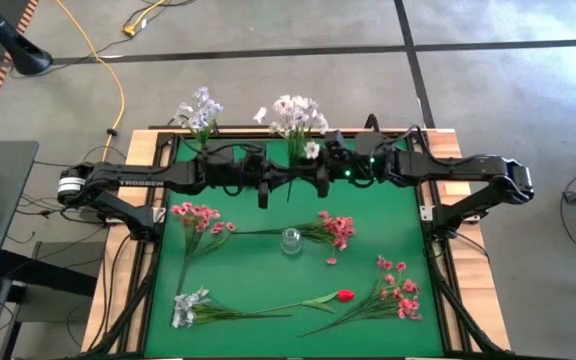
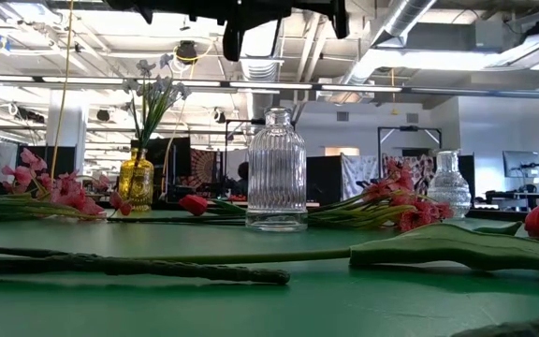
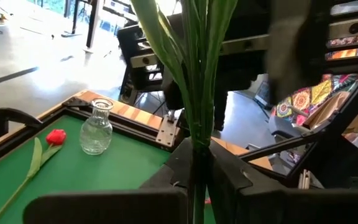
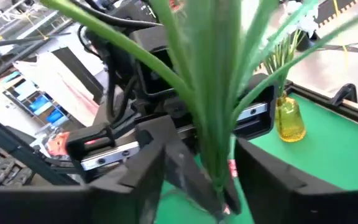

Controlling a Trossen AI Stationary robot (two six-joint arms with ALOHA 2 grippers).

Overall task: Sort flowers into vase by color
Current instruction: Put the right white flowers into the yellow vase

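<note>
Green stems of the whitish-lavender cluster [image 3: 197, 81] fill the foreground of both wrist views, running between each gripper's fingers. The left gripper [image 1: 265, 186] has its fingers clamped on those stems; the right gripper [image 1: 318, 180] is opening its fingers around the same bunch [image 4: 216, 112], so only the left holds the cluster, whose blooms [image 1: 298, 115] show above the far edge of the table [image 1: 368, 320].

A second whitish-lavender cluster [image 1: 198, 110] stands in the yellow vase [image 2: 137, 181] at the far left. A clear ribbed vase [image 2: 277, 170] stands mid-table, empty, and a second clear vase [image 2: 448, 184] stands far right. Three pink sprays [image 1: 200, 218] [image 1: 334, 228] [image 1: 398, 293] lie flat on the table, with a red bud [image 1: 344, 296] and another whitish cluster [image 1: 190, 306] near the front edge.

Both arms extend horizontally from the sides and meet at the far centre, raised above the table.
</note>
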